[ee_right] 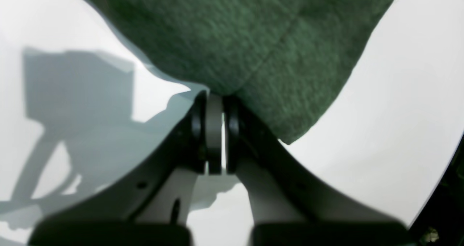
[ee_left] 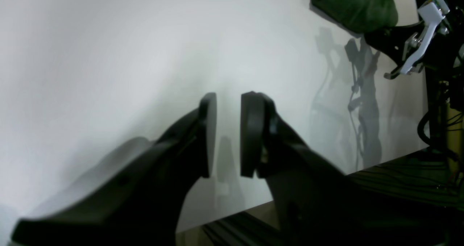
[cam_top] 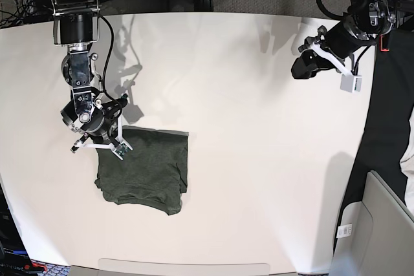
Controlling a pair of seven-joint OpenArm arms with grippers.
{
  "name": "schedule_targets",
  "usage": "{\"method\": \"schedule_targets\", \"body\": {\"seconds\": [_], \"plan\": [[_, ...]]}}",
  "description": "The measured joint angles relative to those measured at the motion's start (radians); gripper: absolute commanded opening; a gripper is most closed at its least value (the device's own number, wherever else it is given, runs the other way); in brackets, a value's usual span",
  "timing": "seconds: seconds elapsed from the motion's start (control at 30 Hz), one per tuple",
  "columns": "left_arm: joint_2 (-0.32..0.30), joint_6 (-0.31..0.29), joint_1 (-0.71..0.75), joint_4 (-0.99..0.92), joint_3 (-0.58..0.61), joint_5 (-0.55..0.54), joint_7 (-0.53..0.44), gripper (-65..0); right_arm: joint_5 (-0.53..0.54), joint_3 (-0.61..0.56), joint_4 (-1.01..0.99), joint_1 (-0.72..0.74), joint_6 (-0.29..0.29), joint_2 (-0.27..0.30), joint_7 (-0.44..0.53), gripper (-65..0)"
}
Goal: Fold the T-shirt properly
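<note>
- White matte surface (cam_top: 259, 159) under folded, fuzzy olive T-shirt (cam_top: 145, 169).
- Right claw (ee_right: 215, 104) pinched shut on T-shirt edge, visible close-up.
- Left claw (ee_left: 228, 130) partly open, empty.

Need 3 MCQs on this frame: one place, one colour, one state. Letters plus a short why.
1. Where does the T-shirt lie on the table in the base view?
A. lower left
B. upper right
C. dead centre

2. What colour is the T-shirt?
A. red
B. dark green
C. white

3. What is the state of the right gripper?
A. open above the table
B. shut on the T-shirt
C. out of all views

Answers:
1 A: the folded cloth sits low on that view's left.
2 B: the right wrist view shows dark green knit.
3 B: the jaws pinch a cloth edge, while the left gripper stands apart and empty.
</note>
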Motion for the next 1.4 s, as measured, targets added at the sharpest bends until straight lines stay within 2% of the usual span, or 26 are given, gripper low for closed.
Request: {"method": "schedule_targets", "body": {"seconds": [0.23, 0.53, 0.67, 0.9, 1.07, 1.17, 1.3, 1.4], "plan": [[0.003, 0.0, 0.036, 0.012, -0.083, 0.0, 0.008, -53.1, -0.001, 0.0, -0.003, 0.005, 0.001, 0.014, -0.006, -65.0], [0.004, 0.0, 0.084, 0.013, -0.102, 0.0, 0.006, -53.1, -0.005, 0.0, 0.032, -0.016, 0.0, 0.013, -0.03, -65.0], [0.004, 0.0, 0.121, 0.039, -0.176, -0.003, 0.001, -53.1, -0.001, 0.001, 0.235, -0.148, 0.012, 0.011, -0.131, -65.0], [0.007, -0.002, 0.206, 0.063, -0.233, -0.008, 0.009, -53.1, 0.008, -0.006, 0.567, -0.38, 0.01, -0.037, -0.167, -65.0], [0.01, -0.004, 0.285, 0.061, -0.251, -0.011, 0.005, -53.1, 0.001, 0.025, 0.665, -0.541, 0.006, -0.032, -0.19, -65.0], [0.016, 0.0, 0.334, 0.061, -0.296, -0.006, 0.001, -53.1, -0.003, 0.055, 0.667, -0.636, 0.006, -0.076, -0.196, -65.0], [0.057, -0.003, 0.379, 0.061, -0.354, -0.007, 0.008, -53.1, 0.002, 0.095, 0.679, -0.703, -0.008, -0.09, -0.144, -65.0], [0.064, -0.003, 0.412, 0.061, -0.366, -0.008, 0.007, -53.1, 0.003, 0.095, 0.698, -0.759, -0.019, -0.096, -0.138, -65.0]]}}
